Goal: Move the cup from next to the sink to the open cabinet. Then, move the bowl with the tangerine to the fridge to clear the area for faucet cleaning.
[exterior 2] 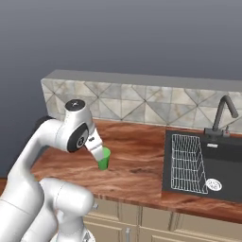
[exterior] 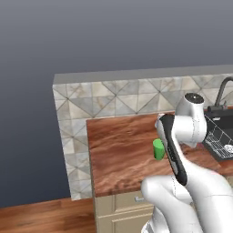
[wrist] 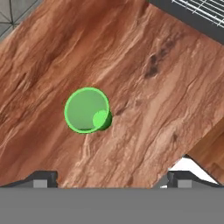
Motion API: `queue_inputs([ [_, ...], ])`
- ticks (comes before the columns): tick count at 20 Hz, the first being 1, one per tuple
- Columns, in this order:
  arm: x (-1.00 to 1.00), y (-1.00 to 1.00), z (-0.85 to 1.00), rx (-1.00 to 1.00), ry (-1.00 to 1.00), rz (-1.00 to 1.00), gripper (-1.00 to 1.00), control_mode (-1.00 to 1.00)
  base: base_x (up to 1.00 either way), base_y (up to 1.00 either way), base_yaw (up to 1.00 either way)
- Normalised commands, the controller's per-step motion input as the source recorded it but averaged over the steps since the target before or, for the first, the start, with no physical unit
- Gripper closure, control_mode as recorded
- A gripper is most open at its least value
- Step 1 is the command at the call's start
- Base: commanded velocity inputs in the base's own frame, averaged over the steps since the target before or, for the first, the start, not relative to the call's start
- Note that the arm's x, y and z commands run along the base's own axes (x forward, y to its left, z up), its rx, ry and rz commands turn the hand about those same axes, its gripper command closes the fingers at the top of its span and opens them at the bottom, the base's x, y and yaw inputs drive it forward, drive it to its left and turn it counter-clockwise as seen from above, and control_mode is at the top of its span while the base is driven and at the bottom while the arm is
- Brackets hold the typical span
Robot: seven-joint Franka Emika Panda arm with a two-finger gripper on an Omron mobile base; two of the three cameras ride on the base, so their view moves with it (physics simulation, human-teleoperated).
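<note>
A white robot arm holds its pincer above a small bright green plain cup in a rendered kitchen, its two dark finger tips spread wide and grasping nothing. Taking the black recessed sink as the landmark and reading the right base view from left to right: the arm rises at the far left, the cup stands upright on the reddish-brown wood-grain tabletop well to the left of the sink, the bare wood runs on to the sink's ribbed wire-grid drainer, and the dark grey metal faucet stands behind the sink against the patterned tile backsplash. In the hand view the cup's open mouth faces the camera, its rim a clean circle with the smaller base showing inside, and it sits left of the midline between the tips, so a small sideways correction seems needed before descending. The cup looks light, rigid and smooth-walled, probably a little slippery, and its slight taper toward the base suggests gripping across the upper wall, just below the rim, one tip on each side. Being empty and handle-free, it would likely tip if nudged off centre. The first step, fetching the cup for the cabinet, appears not yet begun.
</note>
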Motion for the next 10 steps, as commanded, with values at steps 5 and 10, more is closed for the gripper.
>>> queue_inputs([
  [5,0.50,-0.14,-0.06,0.00,0.12,0.07,-1.00,-1.00,0.00,0.00,0.00],
  [10,0.26,-0.51,-0.37,0.00,0.00,0.19,-1.00,-1.00,0.00,0.00,0.00],
])
